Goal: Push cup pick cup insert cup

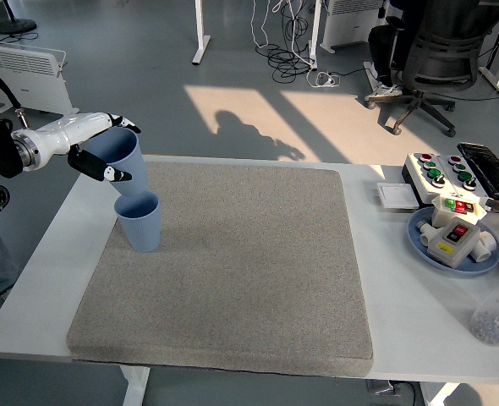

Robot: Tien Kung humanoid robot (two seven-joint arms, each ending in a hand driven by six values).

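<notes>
Grey mat (pixel 249 262), two blue cups, left hand (pixel 89 144) fingers (pixel 106 173) gripping raised cup (pixel 123 161) over standing cup (pixel 139 222)

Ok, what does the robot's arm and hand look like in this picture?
Only the left arm shows, at the left edge. Its left hand has a glossy white shell over the back and slim fingers with black joints and black tips. A silver ring forms the wrist, then black machinery, with a black cable looping above it.

I see two blue cups: held cup (pixel 124 162) and standing cup (pixel 139 220), on a grey mat (pixel 249 271). White table (pixel 55 254); the left hand (pixel 93 144) is white with black fingertips.
</notes>
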